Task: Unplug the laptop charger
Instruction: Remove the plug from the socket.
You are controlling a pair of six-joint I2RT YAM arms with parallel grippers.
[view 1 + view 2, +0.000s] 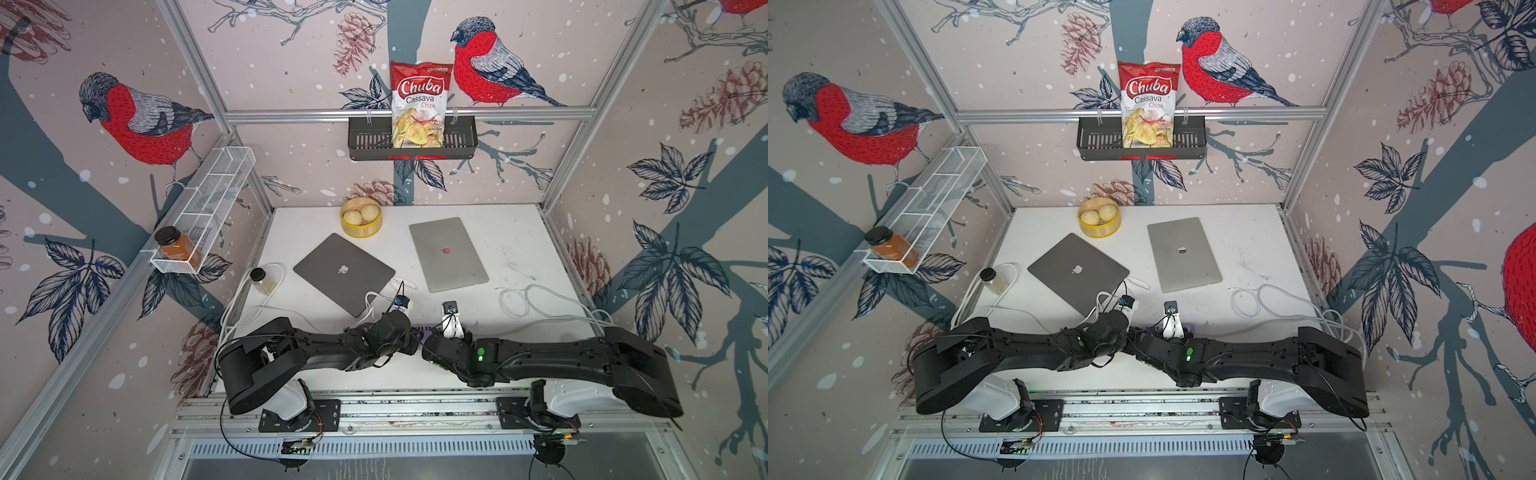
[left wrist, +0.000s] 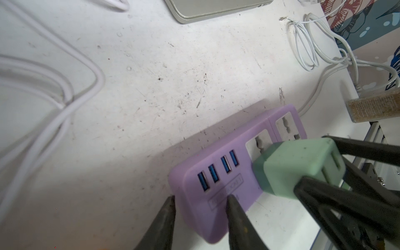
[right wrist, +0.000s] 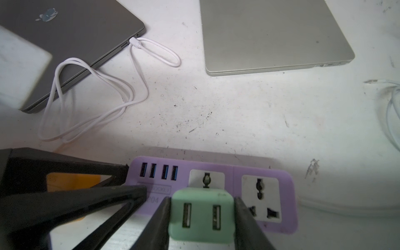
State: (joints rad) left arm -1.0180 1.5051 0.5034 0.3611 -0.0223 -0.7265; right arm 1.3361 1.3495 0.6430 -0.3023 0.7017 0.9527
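Charger plug (image 3: pixel 201 216): pale green block, seated in the socket next to the USB row of the purple power strip (image 3: pixel 232 173). The strip lies flat on the table (image 3: pixel 216 119) near its front edge, in front of two closed laptops. No prongs show, so read the plug as fully in. Its two ports face up, both empty.

Your right claw (image 3: pixel 202 199): closed on the plug, one finger flat against each side. It sits over the plug in line with the socket. I'd judge that's so the pull goes straight out and doesn't lever the prongs.

Your left claw (image 2: pixel 201 198): narrowed onto the USB end of the strip, one finger at the far edge, the other lying across the printed face. Looks like a hold-down, since a strip this light would likely lift along with the plug. It's just beside the right fingers, not touching them.

White cable (image 3: pixel 135 42) goes into the dark laptop (image 1: pixel 344 272) and loops slack on the table. The silver laptop (image 1: pixel 448 253) shows nothing plugged in. Neither is in the way.

In both top views the wrists hide the claws, so trust the wrist views.

Next, as I read it: straight lift with the right, with the left pinning the strip. Risk is the strip tipping up at the free end.
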